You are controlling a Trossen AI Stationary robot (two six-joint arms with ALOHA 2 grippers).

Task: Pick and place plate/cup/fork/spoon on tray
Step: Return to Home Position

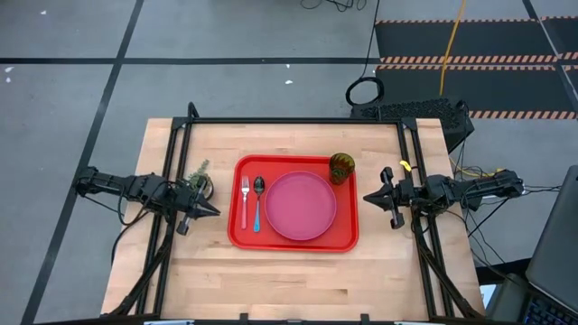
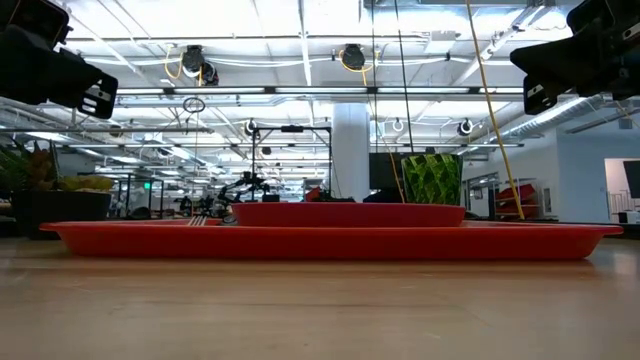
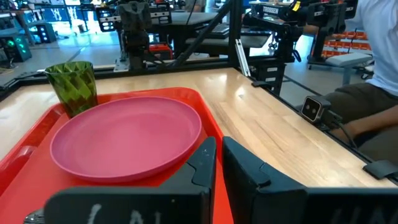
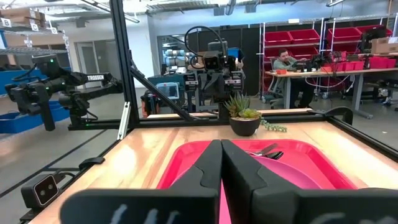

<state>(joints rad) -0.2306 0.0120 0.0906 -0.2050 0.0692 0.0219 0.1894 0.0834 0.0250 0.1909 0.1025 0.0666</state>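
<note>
You have the tray [image 1: 293, 242] before you. The plate [image 1: 300, 206] lies on it, with the spoon [image 1: 258, 200] and fork [image 1: 245, 200] at its 9 o'clock (spoon nearer the plate). Off the tray, the left gripper [image 1: 213, 211] hangs at 9 and the right gripper [image 1: 368, 196] at 3, both pincers closed, empty. Farthest is the cup [image 1: 341, 167], in the tray's corner at the plate's 1 o'clock.

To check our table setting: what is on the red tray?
The plate, fork, spoon and cup sit on the tray. The tray surface beneath the plate is hidden.
</note>
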